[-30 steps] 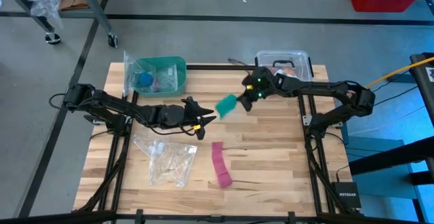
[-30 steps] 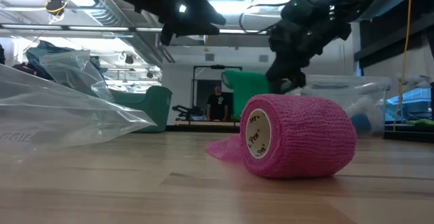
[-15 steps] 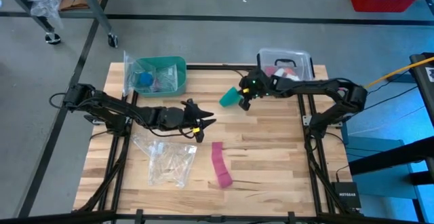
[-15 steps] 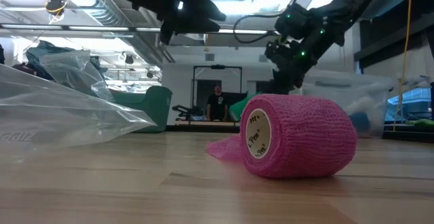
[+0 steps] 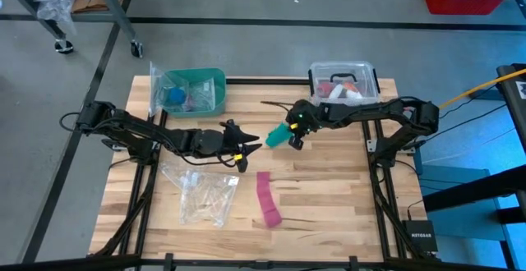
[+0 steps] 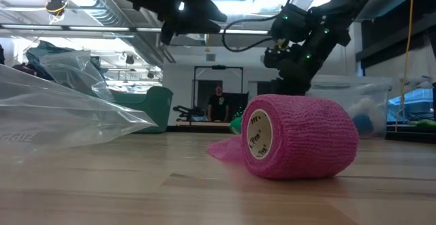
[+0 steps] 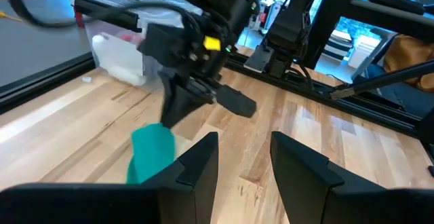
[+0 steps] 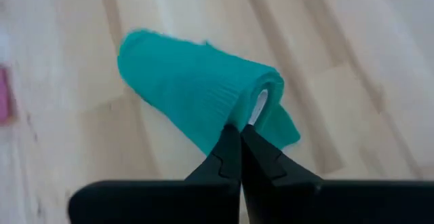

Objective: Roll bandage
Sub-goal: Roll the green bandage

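Note:
The teal-green bandage (image 5: pixel 277 135) is a short roll, seen in the right wrist view (image 8: pixel 190 81) with a white core at one end. My right gripper (image 5: pixel 290 136) is shut on it near the middle of the table. It also shows in the left wrist view (image 7: pixel 152 153), just past my left gripper (image 7: pixel 244 139). My left gripper (image 5: pixel 253 145) is open and empty, a short way to the left of the roll. In the low view only a sliver of teal (image 6: pixel 236 124) shows behind the pink roll (image 6: pixel 300 136). My right gripper pinches the roll's end beside the white core opening (image 8: pixel 260 106) between its two shut fingers (image 8: pixel 230 149). The fingers slant down from the table's right. The roll lies roughly level, low over the wood. I cannot tell whether it touches the table.
The narrower pink strip (image 5: pixel 267 197) lies near the front, partly unrolled. A clear plastic bag (image 5: pixel 205 193) lies at the near left. A teal bin (image 5: pixel 197 90) with a bag stands at the far left, and a clear box (image 5: pixel 343 78) at the far right.
My right gripper has come down toward the table with the teal roll, first swinging a little toward the far edge and then back toward the near edge. The roll now sits lower, a little farther from my left gripper.

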Controlling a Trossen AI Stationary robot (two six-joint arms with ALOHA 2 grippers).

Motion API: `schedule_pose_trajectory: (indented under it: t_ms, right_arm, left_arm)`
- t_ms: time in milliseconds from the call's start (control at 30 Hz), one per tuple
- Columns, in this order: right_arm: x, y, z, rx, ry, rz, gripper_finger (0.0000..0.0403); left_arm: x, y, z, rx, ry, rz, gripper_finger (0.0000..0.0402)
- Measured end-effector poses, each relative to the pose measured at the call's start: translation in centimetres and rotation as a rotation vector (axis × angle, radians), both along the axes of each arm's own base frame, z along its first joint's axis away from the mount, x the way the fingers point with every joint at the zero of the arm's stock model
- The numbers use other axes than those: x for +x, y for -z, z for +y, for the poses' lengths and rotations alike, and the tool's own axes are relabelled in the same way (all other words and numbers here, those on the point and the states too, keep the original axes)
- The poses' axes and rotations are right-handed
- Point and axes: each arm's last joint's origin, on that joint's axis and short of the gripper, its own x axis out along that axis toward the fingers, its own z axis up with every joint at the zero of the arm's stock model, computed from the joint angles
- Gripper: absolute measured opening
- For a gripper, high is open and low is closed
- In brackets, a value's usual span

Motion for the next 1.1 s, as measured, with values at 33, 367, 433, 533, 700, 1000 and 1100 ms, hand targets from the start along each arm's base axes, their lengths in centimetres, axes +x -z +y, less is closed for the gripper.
schedule_pose_trajectory:
  t_ms: [33, 367, 433, 533, 700, 1000, 1100]
  right_arm:
    - [0.0, 0.1, 0.4, 0.011, -0.003, 0.016, 0.0]
    - [-0.1, 0.6, 3.8, 0.106, -0.003, 0.1, 0.0]
    - [0.0, 0.6, 4.4, 0.127, -0.002, 0.1, 0.0]
    - [0.1, 0.6, 5.4, 0.174, -0.017, 0.1, 0.0]
    - [-0.2, 0.8, 6.7, 0.232, -0.062, 0.154, 0.0002]
    - [-0.3, 0.8, 7.2, 0.278, -0.131, 0.162, 0.0078]
    - [-0.3, 0.8, 7.3, 0.299, -0.148, 0.16, 0.012]
  left_arm:
    - [0.0, 0.0, 0.0, 0.0, 0.0, 0.0, 0.0127]
    - [0.0, 0.0, 0.0, 0.0, 0.0, 0.001, 0.0127]
    - [0.0, 0.0, 0.0, 0.0, 0.0, 0.001, 0.0127]
    - [0.0, 0.1, 0.0, 0.001, 0.0, 0.006, 0.0127]
    - [-0.1, 0.5, 0.0, 0.002, -0.002, 0.049, 0.0127]
    - [-0.3, 0.9, 0.0, -0.04, -0.017, 0.083, 0.0144]
    - [-0.3, 0.9, 0.1, -0.044, -0.018, 0.078, 0.016]
